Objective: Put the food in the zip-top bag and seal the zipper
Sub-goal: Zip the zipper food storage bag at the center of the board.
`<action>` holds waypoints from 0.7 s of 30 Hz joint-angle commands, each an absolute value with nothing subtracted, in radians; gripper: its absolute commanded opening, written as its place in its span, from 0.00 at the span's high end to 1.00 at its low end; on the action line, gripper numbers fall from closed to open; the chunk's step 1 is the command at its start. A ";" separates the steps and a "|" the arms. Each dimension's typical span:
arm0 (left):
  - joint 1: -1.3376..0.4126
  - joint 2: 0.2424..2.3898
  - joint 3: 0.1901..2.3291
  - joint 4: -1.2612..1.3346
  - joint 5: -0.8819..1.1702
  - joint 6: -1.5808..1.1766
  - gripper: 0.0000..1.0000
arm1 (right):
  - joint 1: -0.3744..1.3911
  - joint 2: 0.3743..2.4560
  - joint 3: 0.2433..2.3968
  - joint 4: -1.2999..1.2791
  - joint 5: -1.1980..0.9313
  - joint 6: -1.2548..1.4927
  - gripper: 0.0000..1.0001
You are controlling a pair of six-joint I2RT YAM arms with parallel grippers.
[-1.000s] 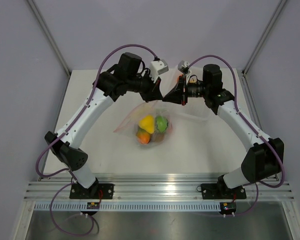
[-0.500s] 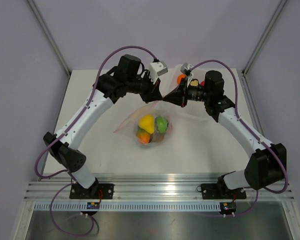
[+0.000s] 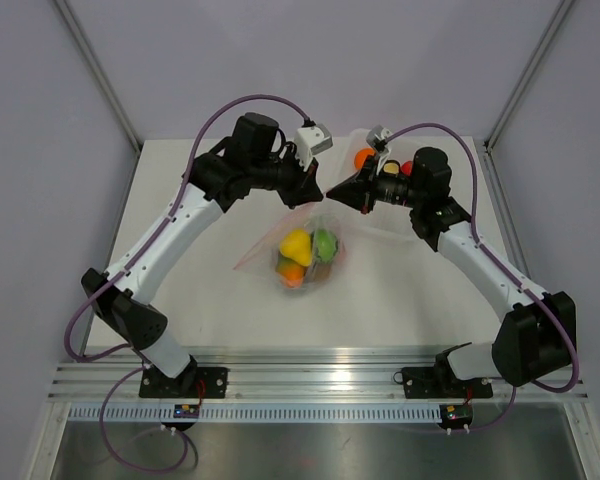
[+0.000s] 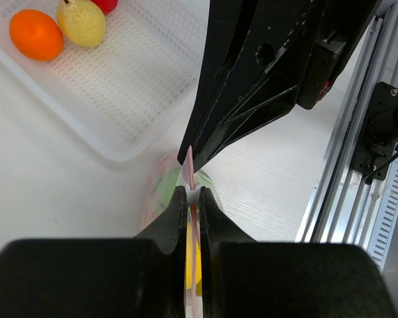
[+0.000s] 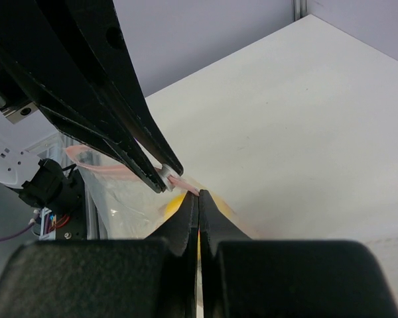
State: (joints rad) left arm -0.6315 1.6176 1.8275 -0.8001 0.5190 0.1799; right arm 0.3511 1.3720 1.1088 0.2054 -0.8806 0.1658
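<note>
I see left claw (image 4: 193,193) and right claw (image 5: 198,197) both clenched on the zipper (image 4: 190,164), toy fruits (image 3: 305,256) inside the zip-top bag (image 3: 268,246).

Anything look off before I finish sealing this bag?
Yes. The left gripper and right gripper pinch the pink zipper strip of the clear plastic bag, yet an orange toy fruit, a yellow toy pear and a red toy fruit lie in the translucent white tray, outside the bag.

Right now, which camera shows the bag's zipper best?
Right wrist: a length of the pink zipper runs sideways into the shut right gripper. Left wrist shows it only edge-on, pinched in the left gripper. From the top, both grippers cover only its pinched end.
</note>
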 commanded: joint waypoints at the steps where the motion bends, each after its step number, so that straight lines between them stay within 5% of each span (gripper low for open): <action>1: -0.634 1.582 1.786 -0.882 0.526 0.172 1.00 | 0.324 1.324 1.121 0.359 -0.781 0.190 1.00; 21: -0.634 1.332 1.384 -0.839 0.440 0.048 1.00 | 0.301 1.336 1.104 0.425 -0.546 0.242 1.00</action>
